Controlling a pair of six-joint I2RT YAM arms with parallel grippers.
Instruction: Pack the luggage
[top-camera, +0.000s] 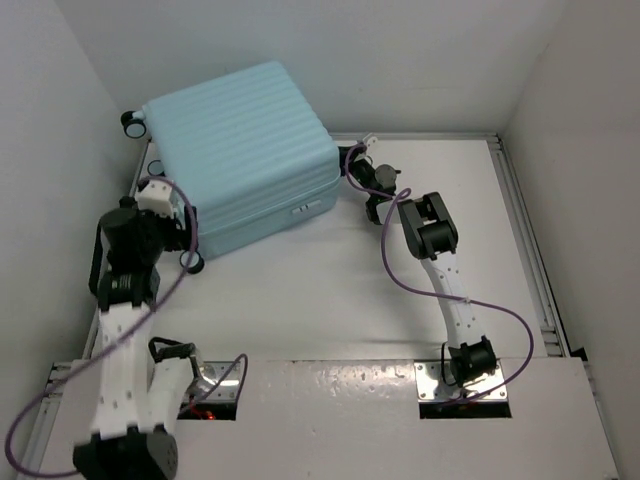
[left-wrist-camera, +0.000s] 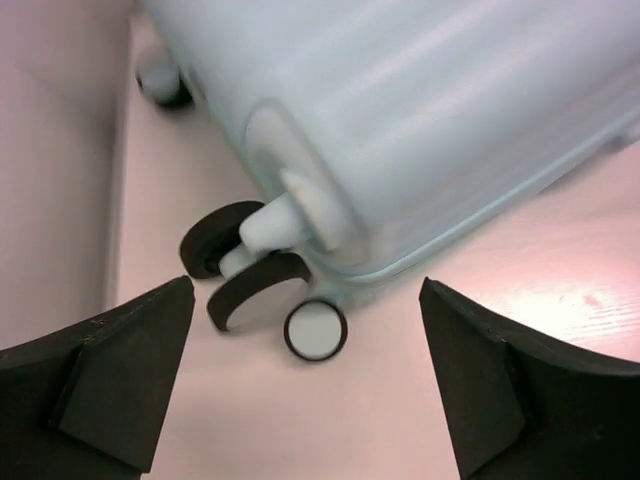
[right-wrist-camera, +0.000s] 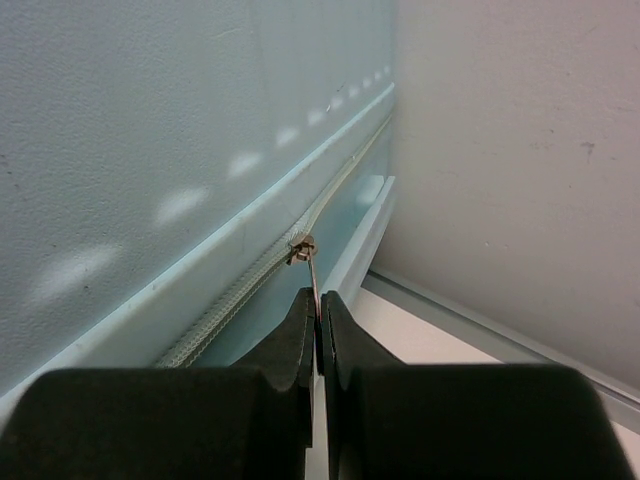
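Your right gripper (right-wrist-camera: 320, 302) is clenched, its two dark fingers pressed together on the thin metal zipper pull (right-wrist-camera: 314, 272), which rises straight out from between the fingertips. Just past the tips the pull meets its slider on the zipper seam (right-wrist-camera: 250, 285), which runs diagonally away ahead and to the upper right. The pale aqua luggage (right-wrist-camera: 150, 140) fills everything to the left of this gripper, its shell closed and the seam shut on the near side of the slider (beyond the slider you cannot tell from this view). To the right of the gripper stands a plain white wall (right-wrist-camera: 510, 150). Your left gripper (left-wrist-camera: 307, 295) is released, fingers spread wide with nothing between them. Directly ahead of it, close to the gap, is a black and white double caster wheel (left-wrist-camera: 316, 330) at a lower corner of the case. The ribbed shell rises beyond it to the upper right. A second wheel (left-wrist-camera: 165, 85) sits farther ahead to the left. From above, the case lies flat on the table (top-camera: 330, 300), between the two grippers.
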